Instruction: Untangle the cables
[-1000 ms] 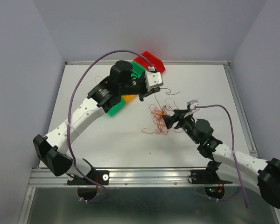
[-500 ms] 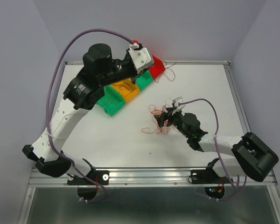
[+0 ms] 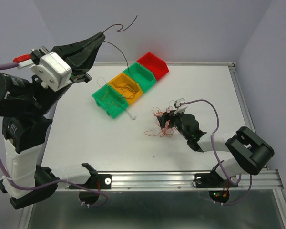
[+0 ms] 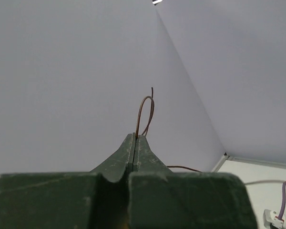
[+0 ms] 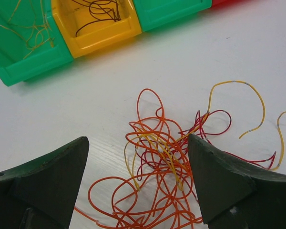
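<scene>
Orange, red and yellow hair-fine cables (image 5: 157, 157) lie tangled just in front of the row of green, yellow and red plastic bins (image 3: 115, 110), between the spread jaws of the right gripper (image 5: 137, 143). High above the bins, the left gripper (image 4: 135, 138) pinches one dark brown wire (image 4: 146, 97). Closing on the tangle would likely catch several strands and drag the whole knot.
</scene>
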### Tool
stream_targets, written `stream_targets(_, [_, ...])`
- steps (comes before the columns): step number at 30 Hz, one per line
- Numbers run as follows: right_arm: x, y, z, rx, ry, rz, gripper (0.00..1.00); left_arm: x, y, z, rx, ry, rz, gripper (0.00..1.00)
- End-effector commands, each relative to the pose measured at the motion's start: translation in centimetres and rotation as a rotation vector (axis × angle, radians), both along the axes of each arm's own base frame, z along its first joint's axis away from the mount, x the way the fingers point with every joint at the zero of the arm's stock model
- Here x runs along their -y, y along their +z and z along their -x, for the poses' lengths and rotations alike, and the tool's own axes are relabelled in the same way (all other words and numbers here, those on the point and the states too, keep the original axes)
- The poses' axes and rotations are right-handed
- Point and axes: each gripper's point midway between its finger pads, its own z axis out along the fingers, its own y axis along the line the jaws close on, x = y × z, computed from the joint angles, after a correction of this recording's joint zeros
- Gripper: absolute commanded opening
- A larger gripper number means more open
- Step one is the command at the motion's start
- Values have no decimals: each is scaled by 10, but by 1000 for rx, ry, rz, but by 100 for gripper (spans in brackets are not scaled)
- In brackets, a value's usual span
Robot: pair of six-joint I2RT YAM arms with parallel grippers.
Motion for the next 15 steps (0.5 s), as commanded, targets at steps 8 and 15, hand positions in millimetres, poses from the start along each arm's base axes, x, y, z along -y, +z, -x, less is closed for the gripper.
stream_targets(8, [0,38,7,66,5,-152,89,6,-89,-73,-105,224,-117,0])
stream_targets(15, [9,40,18,68,2,-177,88,-26,-184,-153,-262,244,-238,0])
